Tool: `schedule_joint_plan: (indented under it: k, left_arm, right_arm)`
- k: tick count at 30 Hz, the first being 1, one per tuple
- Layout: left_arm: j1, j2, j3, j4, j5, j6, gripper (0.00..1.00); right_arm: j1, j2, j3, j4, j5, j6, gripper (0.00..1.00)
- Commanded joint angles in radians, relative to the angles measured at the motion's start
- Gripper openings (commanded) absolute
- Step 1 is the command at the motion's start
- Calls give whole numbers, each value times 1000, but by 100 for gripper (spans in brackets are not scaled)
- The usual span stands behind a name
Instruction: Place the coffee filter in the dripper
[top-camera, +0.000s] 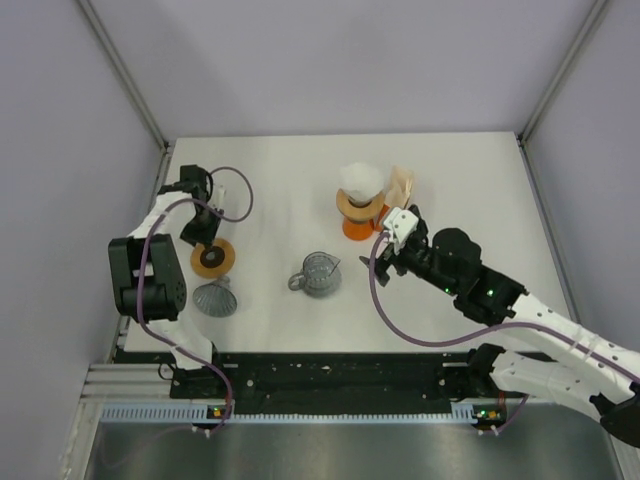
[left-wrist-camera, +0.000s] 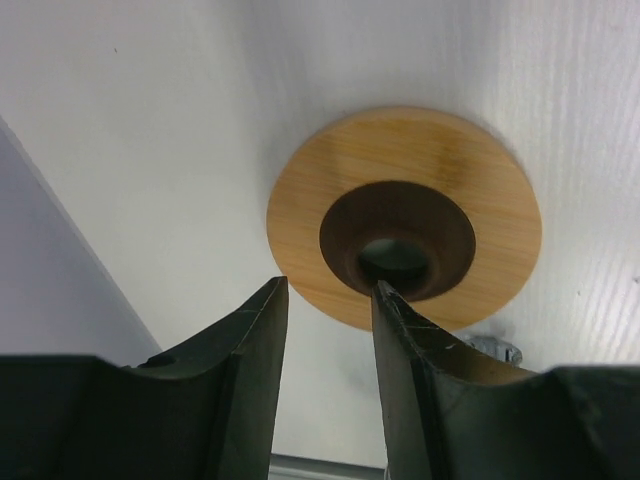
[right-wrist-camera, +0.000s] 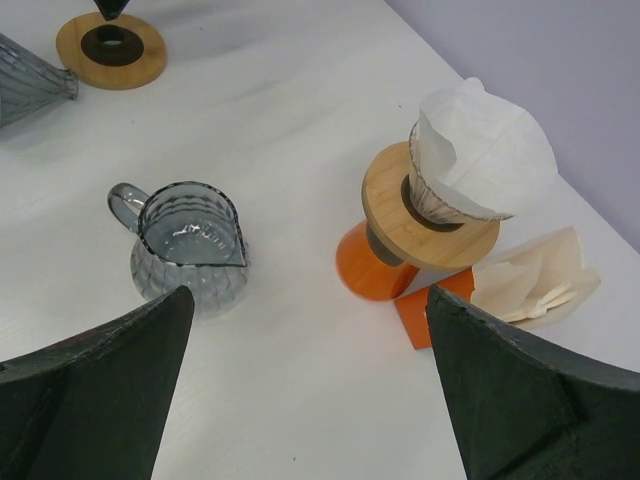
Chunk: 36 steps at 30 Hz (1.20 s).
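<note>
The filter (right-wrist-camera: 480, 150) is sitting in the dripper (right-wrist-camera: 432, 205) on top of the orange stand (right-wrist-camera: 370, 270), toward the far right of the table (top-camera: 280, 180). It looks puffed up and proud of the rim rather than pressed home, so I'd call it placed but only loosely. The right claw (right-wrist-camera: 308, 300) hangs near the stand, released, spread wide and holding nothing. My worry is a careless sweep from there: the stand is tall and narrow, and a nudge could tip it or knock the filter askew. Over on the left, the left claw (left-wrist-camera: 328, 290) is down over a wooden ring (left-wrist-camera: 480, 200), one finger at the centre hole and the other outside the left rim. The jaws are only part way apart, and I can't tell whether they are pinching the ring or just straddling it. If they bite on one edge like that, the ring could flip up or skate away. A loose dripper (top-camera: 215, 298) lies just beside it on the near side and would take the hit. A glass jug (right-wrist-camera: 188, 250) stands between the two arms, so either one reaching across has to go round or over it. Spare filters (right-wrist-camera: 530, 280) sit just behind the stand, easy to scatter.
</note>
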<state>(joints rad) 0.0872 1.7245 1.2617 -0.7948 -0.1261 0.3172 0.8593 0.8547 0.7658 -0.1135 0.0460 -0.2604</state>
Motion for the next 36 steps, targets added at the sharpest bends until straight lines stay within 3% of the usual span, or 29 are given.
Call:
schedule_joint_plan:
  k: [1,14,23,36]
  left_arm:
    - [-1,56,-4,114,-44,23,43]
    - [-1,144,-62,134,19,23,37]
    - [5,23,37,17,101,43,41]
    - [5,64,-22,68,5,82,43]
  right_arm:
    - [-13,15,33,18,-15,9,99]
    - [-14,30,52,12,-5,10,99]
    - [-14,23,50,2,-3,4,99]
    - [-14,14,53,-3,-11,7,99]
